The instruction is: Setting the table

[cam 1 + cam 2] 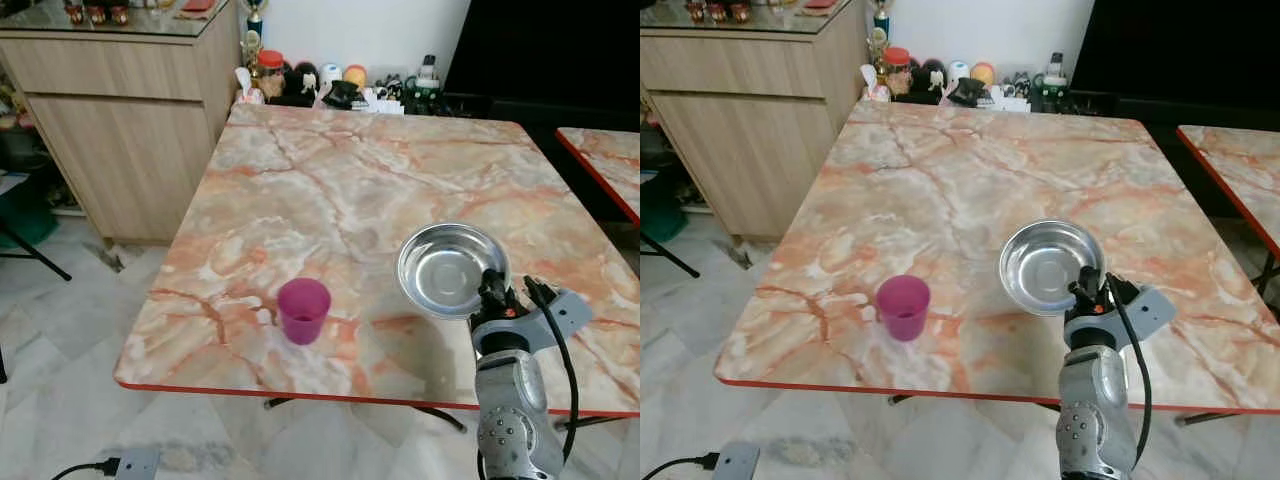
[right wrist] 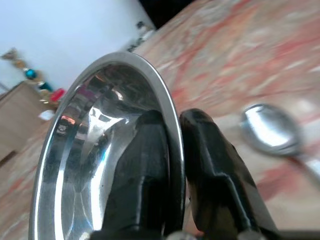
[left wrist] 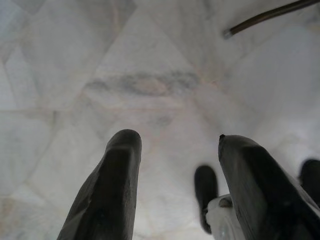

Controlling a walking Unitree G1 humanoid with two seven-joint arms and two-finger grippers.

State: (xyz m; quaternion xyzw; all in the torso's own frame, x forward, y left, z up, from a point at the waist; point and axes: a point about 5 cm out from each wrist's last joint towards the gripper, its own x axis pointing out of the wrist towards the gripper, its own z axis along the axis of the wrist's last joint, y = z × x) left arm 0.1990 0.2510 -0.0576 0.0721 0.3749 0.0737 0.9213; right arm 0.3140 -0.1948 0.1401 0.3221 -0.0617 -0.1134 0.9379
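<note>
Right wrist view shows your right tool (image 2: 172, 165) pinching the rim of the shiny bowl (image 2: 100, 140), one finger inside and one outside. A spoon (image 2: 272, 131) lies just beside it, a bit blurry. Your bowl could slip or tip, because the steel is smooth and you hold only its edge. Your left tool (image 3: 175, 190) hangs spread over the floor. The pink cup (image 1: 303, 310) stands near the front of the marble tabletop (image 1: 330, 180). Farther off, a wooden cabinet (image 1: 120, 130) stands by the wall.
</note>
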